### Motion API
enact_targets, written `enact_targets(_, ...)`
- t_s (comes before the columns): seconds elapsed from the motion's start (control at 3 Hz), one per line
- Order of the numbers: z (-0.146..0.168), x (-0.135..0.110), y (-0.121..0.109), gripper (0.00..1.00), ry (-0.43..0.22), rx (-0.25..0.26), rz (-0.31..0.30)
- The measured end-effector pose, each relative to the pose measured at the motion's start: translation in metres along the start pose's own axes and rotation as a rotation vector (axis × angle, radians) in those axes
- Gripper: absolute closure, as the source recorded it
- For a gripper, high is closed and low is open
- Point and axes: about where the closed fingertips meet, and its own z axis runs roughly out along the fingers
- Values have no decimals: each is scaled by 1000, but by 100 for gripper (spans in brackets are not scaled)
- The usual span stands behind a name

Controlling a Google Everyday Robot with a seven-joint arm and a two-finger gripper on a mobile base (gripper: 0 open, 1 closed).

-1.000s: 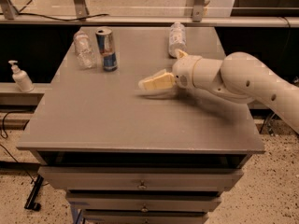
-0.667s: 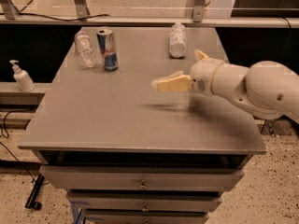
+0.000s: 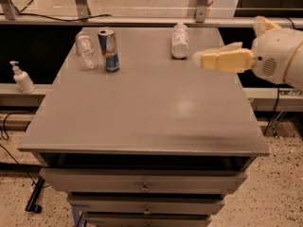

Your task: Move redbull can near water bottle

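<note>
My claw (image 3: 220, 59) hangs above right side of bench (image 3: 142, 112), pointing left, clear of everything. Apart or together: fingers apart. Nearest thing: labelled bottle (image 3: 180, 40), standing up near far edge, just left of claw tip. Well apart, toward far left corner: can (image 3: 109, 50) upright, water bottle (image 3: 86, 50) just beside it on its left. Pump dispenser (image 3: 21, 78) off bench, on ledge (image 3: 28, 90) at far left.

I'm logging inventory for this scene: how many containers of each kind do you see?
Cans: 1, the redbull can
Clear bottles: 1, the water bottle
Labelled bottles: 1, the white bottle
Pump dispensers: 1, the pump dispenser left of the table
Total: 4
The gripper hovers over the table's right side, apart from all.
</note>
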Motion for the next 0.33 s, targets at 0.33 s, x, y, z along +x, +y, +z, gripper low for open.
enact_targets(0.33,-12,-10,-6,0,-7,10,-9)
